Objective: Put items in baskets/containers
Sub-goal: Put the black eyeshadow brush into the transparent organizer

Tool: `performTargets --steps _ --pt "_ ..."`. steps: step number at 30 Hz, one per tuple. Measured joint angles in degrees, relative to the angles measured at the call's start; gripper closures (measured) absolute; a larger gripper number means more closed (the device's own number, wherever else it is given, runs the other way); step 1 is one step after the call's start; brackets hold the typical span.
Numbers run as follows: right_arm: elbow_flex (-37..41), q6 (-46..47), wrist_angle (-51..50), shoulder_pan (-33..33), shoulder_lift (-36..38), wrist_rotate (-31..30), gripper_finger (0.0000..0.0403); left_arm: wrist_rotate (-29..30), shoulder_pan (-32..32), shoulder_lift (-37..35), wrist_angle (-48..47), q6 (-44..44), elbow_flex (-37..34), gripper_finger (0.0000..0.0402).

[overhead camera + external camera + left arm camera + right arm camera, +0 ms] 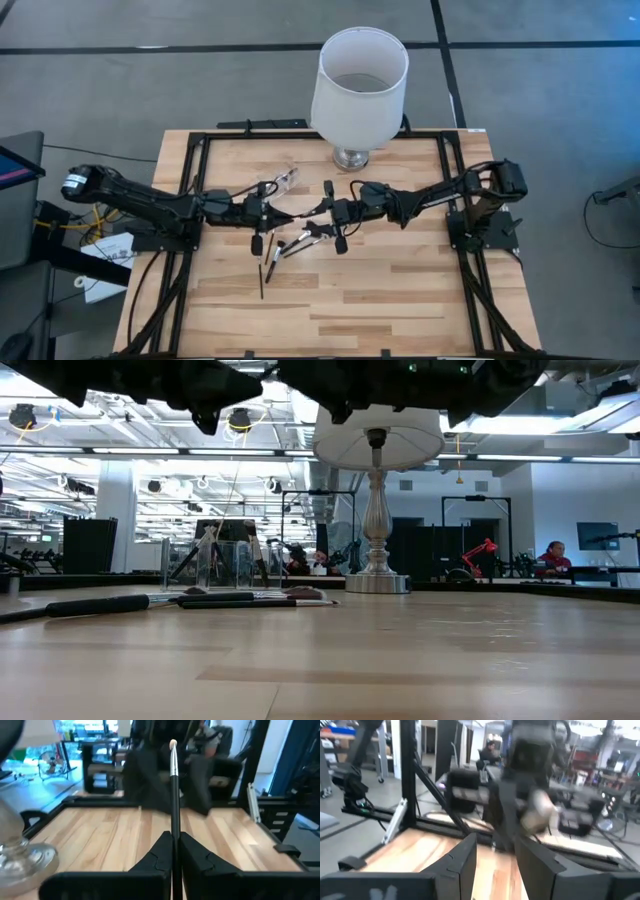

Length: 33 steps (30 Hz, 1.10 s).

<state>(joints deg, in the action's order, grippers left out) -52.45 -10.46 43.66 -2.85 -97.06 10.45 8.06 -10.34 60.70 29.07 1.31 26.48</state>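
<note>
My left gripper [272, 211] hangs over the middle of the table, shut on a thin dark brush [174, 785]. The brush has a silver ferrule and a small pale tip, which points at my right gripper [322, 208]. That gripper faces it from the right, and its fingers stand open [495, 845]. Whether they touch the brush, I cannot tell. A clear box [287, 181] sits on the table just beyond the grippers and looks see-through in the low view [215, 565]. Loose brushes [305, 238] lie flat on the wood below the grippers. My left gripper pinches the brush's dark handle [175, 827] between its two fingers. The fingers come level from the table's left and lie along the brush. The brush sticks straight out ahead of them, about level and clear of the table, with its tip toward the right arm.
A large white lampshade on a silver base [360, 85] stands at the table's far edge, behind the grippers. Another dark brush [262, 272] lies nearer the front edge. Bare wood [400, 290] spreads over the near half. A black frame borders the table.
</note>
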Motion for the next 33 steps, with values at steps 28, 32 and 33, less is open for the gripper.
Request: performTargets --steps 28,32,33 --pt "-0.02 1.46 6.58 -0.87 0.02 -1.45 0.0321 0.04 -1.68 0.23 0.49 1.46 0.0 0.0387" --pt "-0.02 1.44 6.58 -0.85 0.02 -1.62 0.0373 0.0 -1.68 0.23 0.5 1.45 0.0 0.0382" --pt "-0.02 1.4 6.6 -0.83 0.02 -1.81 0.0385 0.06 -1.68 0.23 0.49 1.33 0.0 0.0379"
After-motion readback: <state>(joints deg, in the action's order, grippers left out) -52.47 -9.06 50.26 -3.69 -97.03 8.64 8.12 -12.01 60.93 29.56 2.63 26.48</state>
